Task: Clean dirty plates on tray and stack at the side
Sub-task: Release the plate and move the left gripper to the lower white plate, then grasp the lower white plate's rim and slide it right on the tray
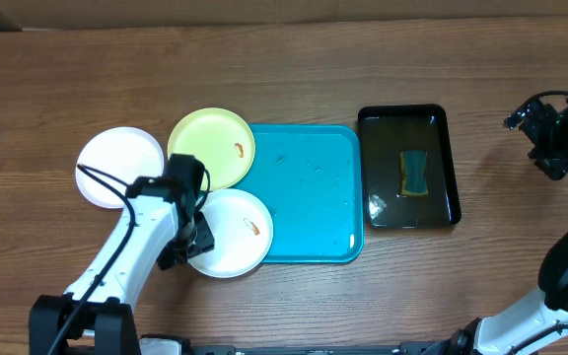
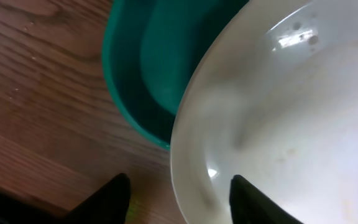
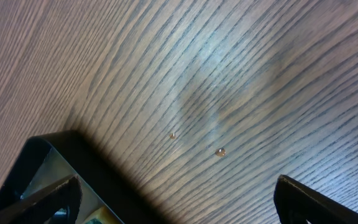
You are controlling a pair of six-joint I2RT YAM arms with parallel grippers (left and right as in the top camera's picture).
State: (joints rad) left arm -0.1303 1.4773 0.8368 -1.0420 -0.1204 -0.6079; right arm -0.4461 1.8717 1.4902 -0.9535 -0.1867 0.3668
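The turquoise tray (image 1: 314,197) lies mid-table. A lime-green plate (image 1: 210,148) with an orange smear overlaps its upper left edge. A white plate (image 1: 233,235) with an orange smear overlaps its lower left corner. Another white plate (image 1: 119,166) lies on the table to the left, with no smear visible. My left gripper (image 1: 193,239) is open, its fingers (image 2: 182,202) on either side of the near white plate's rim (image 2: 278,124), beside the tray's corner (image 2: 135,74). My right gripper (image 1: 550,138) is open and empty over bare table (image 3: 176,199) at the far right.
A black basin (image 1: 442,163) holding water and a green-yellow sponge (image 1: 415,173) stands right of the tray; its corner shows in the right wrist view (image 3: 48,155). Water droplets (image 3: 220,151) lie on the wood near it.
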